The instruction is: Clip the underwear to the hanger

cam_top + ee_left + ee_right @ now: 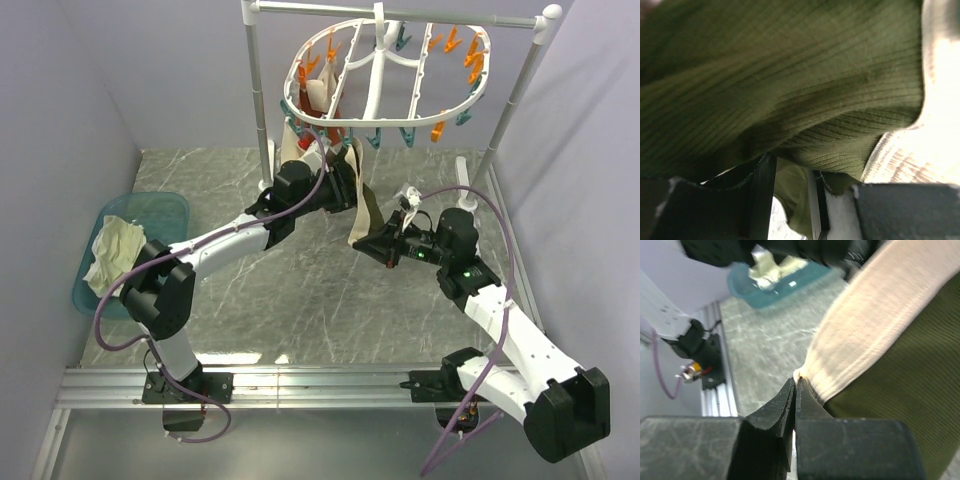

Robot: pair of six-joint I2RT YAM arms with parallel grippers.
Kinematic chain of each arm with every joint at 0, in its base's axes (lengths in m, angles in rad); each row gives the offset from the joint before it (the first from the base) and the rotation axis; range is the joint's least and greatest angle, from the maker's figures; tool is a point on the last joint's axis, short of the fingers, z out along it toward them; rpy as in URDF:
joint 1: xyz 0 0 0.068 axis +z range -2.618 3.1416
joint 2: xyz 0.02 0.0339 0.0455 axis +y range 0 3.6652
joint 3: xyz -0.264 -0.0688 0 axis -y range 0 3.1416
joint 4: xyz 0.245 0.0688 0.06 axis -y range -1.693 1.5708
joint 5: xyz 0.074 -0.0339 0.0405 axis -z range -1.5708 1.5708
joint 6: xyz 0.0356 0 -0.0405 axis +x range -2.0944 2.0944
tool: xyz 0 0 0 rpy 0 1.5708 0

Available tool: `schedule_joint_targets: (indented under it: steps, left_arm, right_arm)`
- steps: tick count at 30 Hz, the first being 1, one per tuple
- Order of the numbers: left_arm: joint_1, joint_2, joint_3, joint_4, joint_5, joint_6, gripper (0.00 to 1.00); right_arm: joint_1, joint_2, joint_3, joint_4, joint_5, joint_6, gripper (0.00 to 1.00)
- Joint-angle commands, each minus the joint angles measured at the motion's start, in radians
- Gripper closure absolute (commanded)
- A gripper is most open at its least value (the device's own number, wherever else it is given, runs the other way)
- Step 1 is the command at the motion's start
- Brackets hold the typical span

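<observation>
The underwear (370, 208), olive-green with a pale beige waistband, hangs stretched between a teal pin on the hanger and my right gripper above the table, below the hanger's near rim. My left gripper (345, 182) is part open beside it. In the left wrist view the ribbed olive cloth (790, 75) fills the frame and a fold sits between the jaws of the left gripper (792, 200). My right gripper (373, 241) holds the lower end. In the right wrist view the right gripper (797, 385) is shut on the edge of the waistband (875, 315). The hanger (380, 75), a white oval frame with orange and teal pins, hangs from the pole.
Pinkish-beige and rust-red garments (318, 100) are clipped at the hanger's left side. The white pole stand (262, 100) rises behind. A teal basin (160, 212) with a cream cloth (115, 250) sits at the left, also in the right wrist view (785, 282). A metal rail (300, 385) runs along the near edge.
</observation>
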Motion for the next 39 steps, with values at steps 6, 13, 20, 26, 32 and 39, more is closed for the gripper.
schedule_joint_targets:
  steps: [6,13,20,26,32,39]
  left_arm:
    - [0.021,-0.043,-0.023,0.011,0.031,-0.030,0.59]
    - [0.062,-0.176,-0.133,-0.061,0.087,0.065,0.59]
    - [0.045,-0.207,-0.178,-0.016,0.110,0.081,0.59]
    - [0.008,-0.057,-0.054,0.094,0.121,0.045,0.59]
    - [0.007,0.023,0.028,0.188,0.155,0.016,0.57]
    - [0.011,-0.047,-0.038,0.134,0.164,0.088,0.47]
  right_arm:
    - [-0.002,0.006,0.040,-0.044,0.070,-0.104,1.00]
    - [-0.012,0.001,0.043,-0.054,0.072,-0.107,1.00]
    - [-0.017,0.003,0.043,-0.061,0.064,-0.111,1.00]
    - [-0.016,0.021,0.040,-0.053,0.083,-0.127,1.00]
    - [-0.014,0.087,0.022,-0.004,0.129,-0.162,1.00]
    - [-0.014,0.153,-0.019,0.093,0.236,-0.177,1.00]
